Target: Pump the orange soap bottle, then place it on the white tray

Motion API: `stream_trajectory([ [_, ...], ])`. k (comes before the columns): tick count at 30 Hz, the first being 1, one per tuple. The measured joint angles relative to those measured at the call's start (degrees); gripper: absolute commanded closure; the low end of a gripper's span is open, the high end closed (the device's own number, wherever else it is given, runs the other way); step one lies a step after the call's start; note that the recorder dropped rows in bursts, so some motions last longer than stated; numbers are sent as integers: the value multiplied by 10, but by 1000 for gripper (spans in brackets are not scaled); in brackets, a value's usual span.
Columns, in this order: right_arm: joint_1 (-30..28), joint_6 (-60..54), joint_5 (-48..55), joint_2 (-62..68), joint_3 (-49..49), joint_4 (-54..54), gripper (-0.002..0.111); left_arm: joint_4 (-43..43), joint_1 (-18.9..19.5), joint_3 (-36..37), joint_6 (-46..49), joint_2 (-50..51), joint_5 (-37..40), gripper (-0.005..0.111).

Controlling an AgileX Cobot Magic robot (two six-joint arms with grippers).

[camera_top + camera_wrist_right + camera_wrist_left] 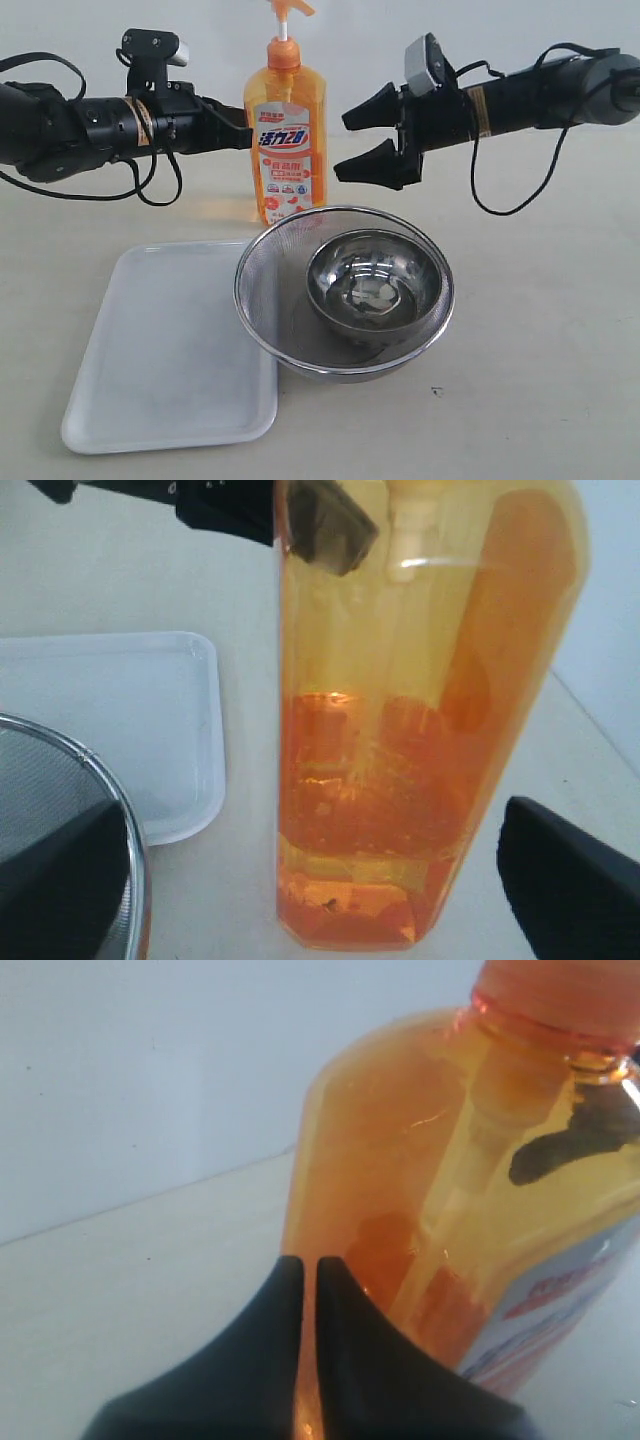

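Observation:
The orange soap bottle [285, 140] stands upright on the table behind the bowls, its pump head [290, 10] raised on the white stem. My left gripper [240, 135] is shut, with its tips against the bottle's left shoulder; in the left wrist view the gripper [310, 1262] shows only a thin slit between its fingers in front of the orange bottle [450, 1160]. My right gripper [362, 140] hangs open to the right of the bottle, not touching it. The right wrist view shows the bottle [420, 730] between the spread jaws of that gripper [312, 815]. The white tray [170, 350] lies front left.
A round metal mesh strainer [262, 300] holding a steel bowl [375, 285] sits in front of the bottle, overlapping the tray's right edge. In the right wrist view the strainer rim [120, 800] and the tray [100, 710] are close to the bottle.

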Motion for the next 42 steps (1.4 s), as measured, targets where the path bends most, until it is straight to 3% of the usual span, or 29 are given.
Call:
stream_trajectory([
  [9,30,-17,63,8,0,3,18,1,0,0,0,0,-1,102],
  [13,32,-30,100,8,0,52,18,1,0,0,0,0,-9,102],
  [21,56,-55,107,8,0,61,19,1,0,0,0,0,-21,102],
  [23,65,-58,110,8,0,61,24,1,0,0,0,0,-21,102],
  [29,70,-57,105,8,0,58,55,10,0,0,0,0,-28,102],
  [42,71,-7,111,8,0,59,55,10,0,0,0,0,-35,102],
])
